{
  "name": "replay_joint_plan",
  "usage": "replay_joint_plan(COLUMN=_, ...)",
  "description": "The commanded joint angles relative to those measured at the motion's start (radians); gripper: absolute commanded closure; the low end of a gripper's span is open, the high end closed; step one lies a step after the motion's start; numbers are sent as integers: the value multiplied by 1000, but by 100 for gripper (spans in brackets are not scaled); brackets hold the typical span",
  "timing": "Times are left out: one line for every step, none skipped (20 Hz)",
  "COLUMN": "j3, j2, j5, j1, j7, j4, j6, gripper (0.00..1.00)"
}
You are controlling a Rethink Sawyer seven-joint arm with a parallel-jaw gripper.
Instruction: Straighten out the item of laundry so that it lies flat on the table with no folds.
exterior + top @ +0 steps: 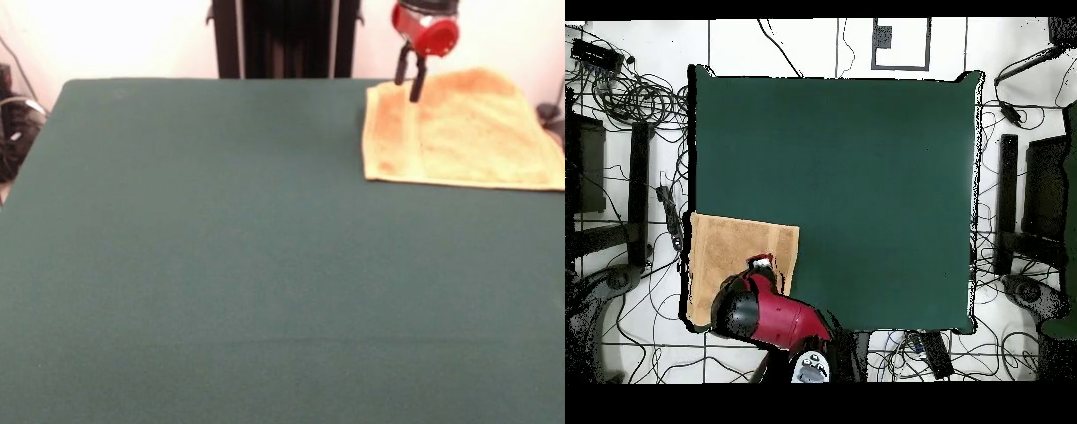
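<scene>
Now the orange-tan towel (463,132) lies spread at the corner of the green table (221,265) beside the robot's pedestal (284,37), one side reaching the table's edge. Above the towel's far corner hang the jaws (411,78), wide open, holding nothing.

Nubby terry towel (463,132) — matt (felt-like) table (221,265)
</scene>
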Motion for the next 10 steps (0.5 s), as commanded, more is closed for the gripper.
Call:
replay_joint_plan(j3=26, j2=16, j5=-88, j1=-9, j7=-87, j4=-155, j6=104, gripper=0)
replay_joint_plan(j3=31, j2=16, j5=-86, j1=-14, j7=-82, j4=-181, j6=113, gripper=0)
replay_joint_plan(j3=50, j2=20, j5=-85, j1=-27, j7=-73, j4=-201, j6=118, gripper=0)
replay_joint_plan(j3=59, j2=33, j5=-73, j1=-27, j7=-50, j4=-220, j6=119, gripper=0)
replay_joint_plan(j3=76, j2=49, j5=-51, j1=-25, j7=-12, j4=-226, j6=109, gripper=0)
replay_joint_plan(j3=104, j2=64, j5=-13, j1=-23, j7=44, j4=-217, j6=97, gripper=0)
replay_joint_plan(j3=133, j2=79, j5=26, j1=-21, j7=100, j4=-208, j6=85, gripper=0)
replay_joint_plan(j3=156, j2=90, j5=69, j1=-14, j7=155, j4=-197, j6=76, gripper=0)
replay_joint_plan(j3=180, j2=99, j5=105, j1=-11, j7=200, j4=-185, j6=67, gripper=0)
replay_joint_plan(j3=190, j2=108, j5=133, j1=-2, j7=231, j4=-175, j6=62, gripper=0)
